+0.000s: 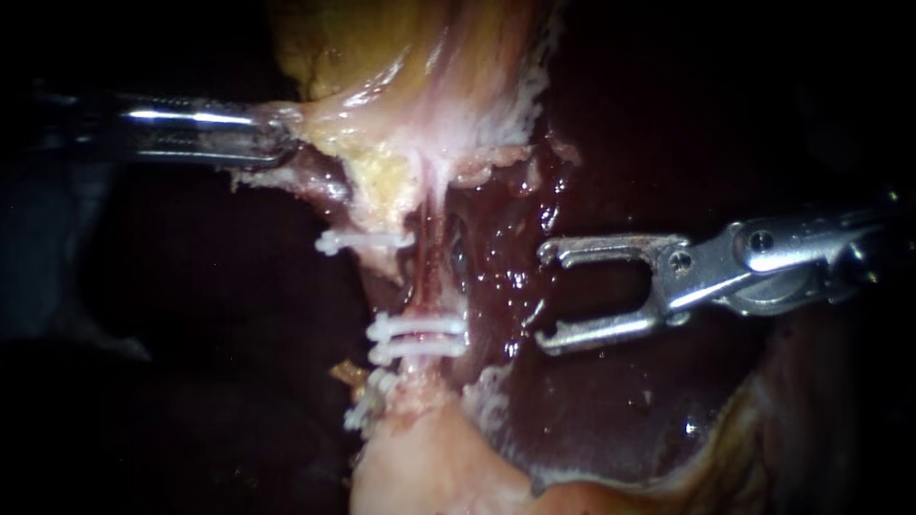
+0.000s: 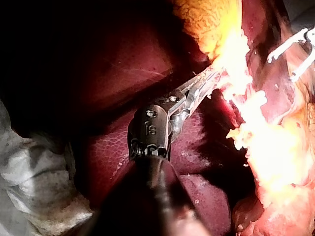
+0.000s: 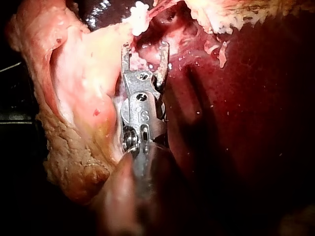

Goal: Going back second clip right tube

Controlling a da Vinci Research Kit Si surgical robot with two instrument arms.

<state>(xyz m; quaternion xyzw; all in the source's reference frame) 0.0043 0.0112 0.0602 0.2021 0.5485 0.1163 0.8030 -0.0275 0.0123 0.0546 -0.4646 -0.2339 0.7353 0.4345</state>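
Two clips (image 1: 420,330) cross the upright tube (image 1: 431,272); right instrument (image 1: 544,298) gapes empty; left instrument (image 1: 281,135) clamps tissue (image 1: 382,124).

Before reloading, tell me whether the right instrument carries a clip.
No, the right instrument stands open and empty, apart from the clips on the tube.

R instrument (image 1: 549,296) rt of clips (image 1: 420,331)

Polished metal w/ bright glare: left instrument (image 1: 279,135), right instrument (image 1: 546,298). White plastic by look, smooth, semi-gloss: clips (image 1: 420,336). Wet, glossy, smooth surf. w/ specular highlights: liver (image 1: 592,410). Moist, ragged, granular: pale tissue (image 1: 382,172). Matt, rough, stained, crumpled: cloth (image 2: 34,187).
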